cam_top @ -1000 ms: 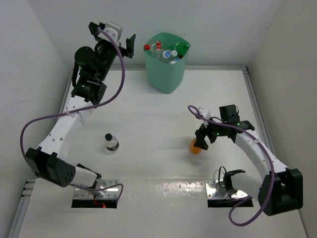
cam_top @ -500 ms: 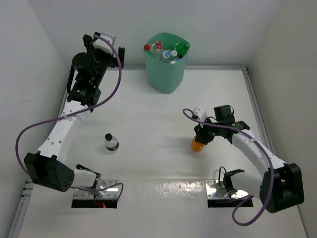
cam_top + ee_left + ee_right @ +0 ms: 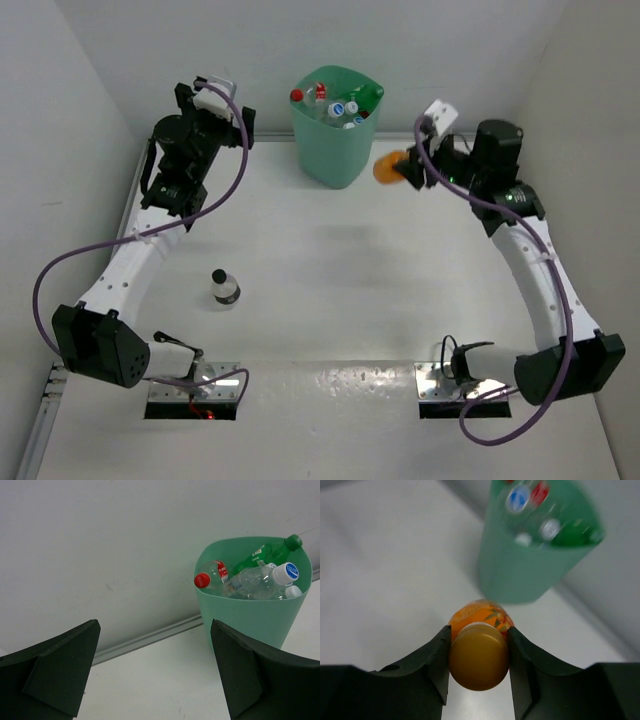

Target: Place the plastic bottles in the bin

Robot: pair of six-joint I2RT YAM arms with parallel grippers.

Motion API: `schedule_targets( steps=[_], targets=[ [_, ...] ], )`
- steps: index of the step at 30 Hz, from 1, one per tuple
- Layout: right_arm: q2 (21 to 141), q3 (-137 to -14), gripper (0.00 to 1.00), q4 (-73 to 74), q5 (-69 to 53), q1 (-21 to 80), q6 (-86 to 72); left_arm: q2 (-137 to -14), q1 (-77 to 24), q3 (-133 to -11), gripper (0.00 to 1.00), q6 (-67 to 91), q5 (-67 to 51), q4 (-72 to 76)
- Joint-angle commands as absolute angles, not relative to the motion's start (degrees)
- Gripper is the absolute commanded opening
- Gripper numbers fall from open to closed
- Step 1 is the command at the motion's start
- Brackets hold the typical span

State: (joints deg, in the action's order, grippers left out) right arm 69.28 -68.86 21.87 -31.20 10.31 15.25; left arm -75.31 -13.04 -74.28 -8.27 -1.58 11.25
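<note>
The mint-green bin [image 3: 336, 150] stands at the back of the table, holding several bottles [image 3: 255, 577] with red, blue and white caps and a green one. My right gripper [image 3: 405, 167] is shut on the orange bottle [image 3: 479, 650], which hangs in the air just right of the bin [image 3: 530, 567]. Its cap faces the wrist camera. A clear bottle with a black cap [image 3: 225, 288] stands upright on the table's left side. My left gripper [image 3: 228, 108] is raised at the back left, open, with nothing between its fingers [image 3: 50, 672].
White walls enclose the table on the left, back and right. A grey rail [image 3: 145, 639] runs along the back edge behind the bin. Two metal base plates [image 3: 196, 388] sit at the near edge.
My right gripper closed on the orange bottle, lifted it off the table and carried it back toward the bin. The left arm shifted slightly left and stayed open.
</note>
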Motion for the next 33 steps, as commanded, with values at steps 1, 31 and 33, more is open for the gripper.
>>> schedule_targets(
  steps=[1,31,33],
  targets=[
    [74.69,-77.94,0.11,5.47,-33.58,8.27,7.40,-74.27,-12.48,-73.48,1.00,-6.16,-1.93,14.41],
    [133.43,-125.42,0.76,-35.16,-20.74,11.07,-11.95,-80.16,-7.82,-73.04,1.00,2.02,-3.51,4.66],
    [131.93,-124.72,0.81,-35.16,-19.43,10.99,-11.52,-78.84,-7.04,-73.04,1.00,0.53,-3.52,2.39]
  ],
)
